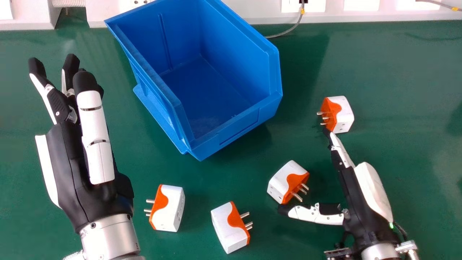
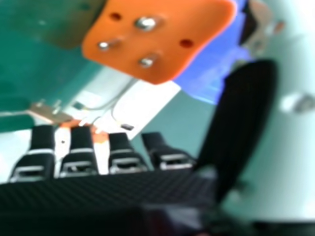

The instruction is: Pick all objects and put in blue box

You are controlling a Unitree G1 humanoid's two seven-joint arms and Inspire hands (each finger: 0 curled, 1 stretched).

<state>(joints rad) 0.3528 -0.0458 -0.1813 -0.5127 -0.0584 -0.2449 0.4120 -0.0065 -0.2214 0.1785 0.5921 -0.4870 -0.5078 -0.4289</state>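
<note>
Plug adapters [image 1: 234, 234], four of them in white and orange, lie on the green table [image 1: 397, 72], all outside the blue box [image 1: 234, 137]: the farthest adapter [image 1: 345, 112] to the right of the box, the middle adapter [image 1: 279, 186] nearer the robot, and two more in front of the box, one of them the leftmost adapter [image 1: 175, 209] near the left wrist. The head view gives that whole layout, with the right hand [image 1: 361, 202] held wide, straight fingers pointing to the farthest adapter and the thumb stretched out beside the middle one; whether either tip touches, I can't tell. The right hand view adds an orange pin face [image 2: 162, 42] close up, with three metal pins and two small dark holes, beyond the spread between fingertips and thumb, plus a bit of blue box behind it. The left hand [image 1: 70, 166] is at the head view's left, beside the box, its fingers extended and loosely apart. The tabletop has a soft sheen and darker shadows around the box, and along its far side run white wall panels [image 1: 252, 11], with a grey cable [image 1: 288, 31] coming down behind the box and a ribbed hose [image 1: 68, 3] at the upper left
</note>
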